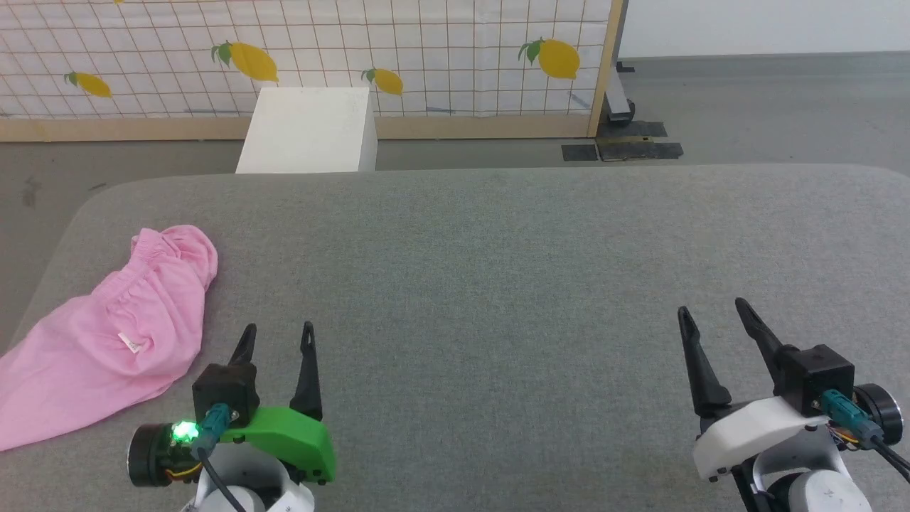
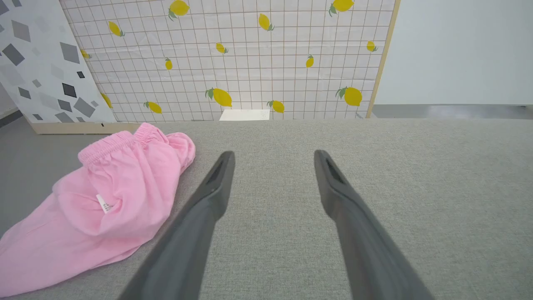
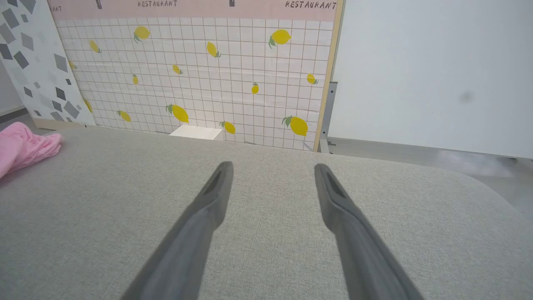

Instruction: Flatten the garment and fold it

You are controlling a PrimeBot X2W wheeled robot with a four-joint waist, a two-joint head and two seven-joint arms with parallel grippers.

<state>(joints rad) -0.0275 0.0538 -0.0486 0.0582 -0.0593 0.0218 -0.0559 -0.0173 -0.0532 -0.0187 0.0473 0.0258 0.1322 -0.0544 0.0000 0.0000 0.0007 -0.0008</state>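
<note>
garment (image 1: 121, 334) bunched at left edge of grey pad (image 1: 498, 270), waistband (image 1: 167, 245) at far end, white label (image 1: 129, 343) facing up, my left gripper (image 1: 279, 327) jaws spread, holding nothing, near its right side, my right gripper (image 1: 711, 307) jaws spread, holding nothing, well apart on the right

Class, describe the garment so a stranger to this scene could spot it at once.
Find the wide grey cushioned surface and go to its left edge. There, left of the left gripper, lies the garment, crumpled. It alone is pink cloth, with a gathered waistband and small white label.
</note>
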